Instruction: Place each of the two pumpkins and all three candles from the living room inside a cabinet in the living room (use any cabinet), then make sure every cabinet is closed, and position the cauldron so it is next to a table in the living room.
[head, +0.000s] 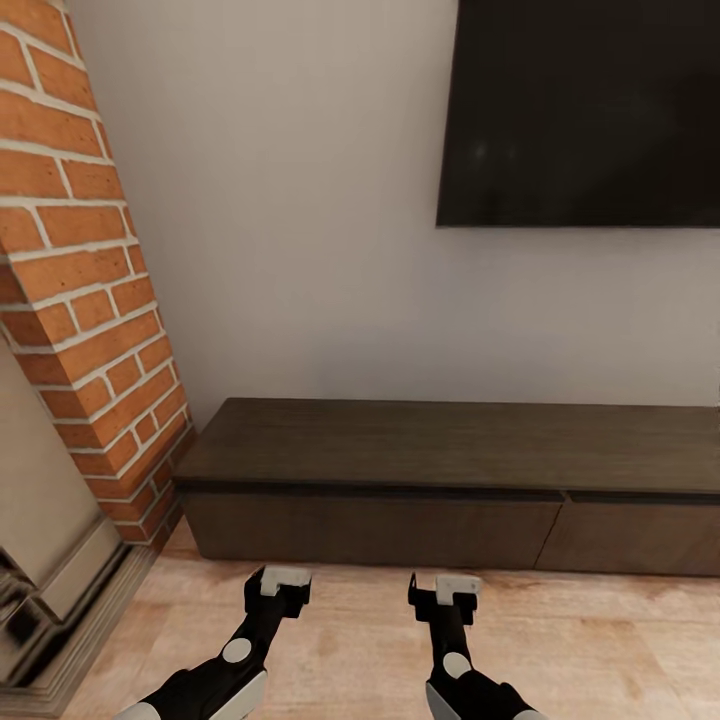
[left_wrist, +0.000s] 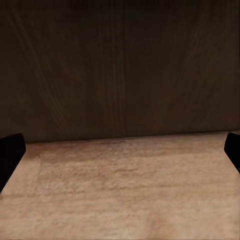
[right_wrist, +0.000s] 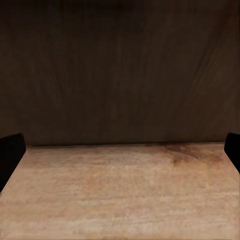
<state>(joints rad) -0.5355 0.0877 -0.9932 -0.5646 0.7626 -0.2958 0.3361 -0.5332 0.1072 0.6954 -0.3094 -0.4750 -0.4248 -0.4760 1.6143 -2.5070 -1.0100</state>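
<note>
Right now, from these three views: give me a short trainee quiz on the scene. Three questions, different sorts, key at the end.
1. True or false: both drawer fronts of the cabinet in the head view are shut.
2. Multiple choice: what hangs on the wall above the cabinet? A) a mirror B) a dark screen C) a shelf
3. Fill in: the left tool and right tool hang over the wooden ____, short of the cabinet.

Key: 1 true; 2 B; 3 floor. Both wrist views show fingertips spread wide, nothing between them. The brick column stands left of the cabinet.
</note>
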